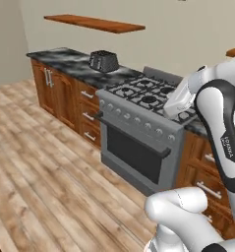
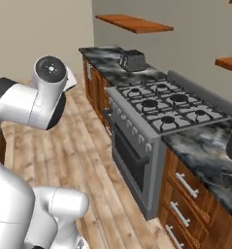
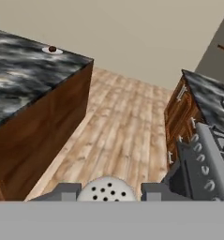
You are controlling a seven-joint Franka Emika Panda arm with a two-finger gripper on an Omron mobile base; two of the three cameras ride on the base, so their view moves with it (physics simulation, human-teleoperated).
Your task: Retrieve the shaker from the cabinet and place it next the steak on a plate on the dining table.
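In the hand view, my gripper (image 3: 107,193) is shut on the shaker (image 3: 106,188). Its pale round cap with small holes shows between the two dark fingers (image 3: 65,191) at the bottom edge. The dining table (image 3: 19,79), with a black-and-grey marble top and brown wooden sides, stands ahead on the left. Near its far corner lies the small white plate (image 3: 57,51) with the dark steak (image 3: 52,48) on it. The reddish-brown wall shelf hangs above the counter and is bare; it also appears in the right base view.
A grey stove (image 1: 138,128) with gas burners stands close beside the arm. A black toaster (image 1: 103,60) sits on the marble counter (image 1: 65,59) over wooden drawers. Open wooden floor (image 3: 118,126) lies between the stove and the dining table. A second shelf (image 2: 229,63) hangs at right.
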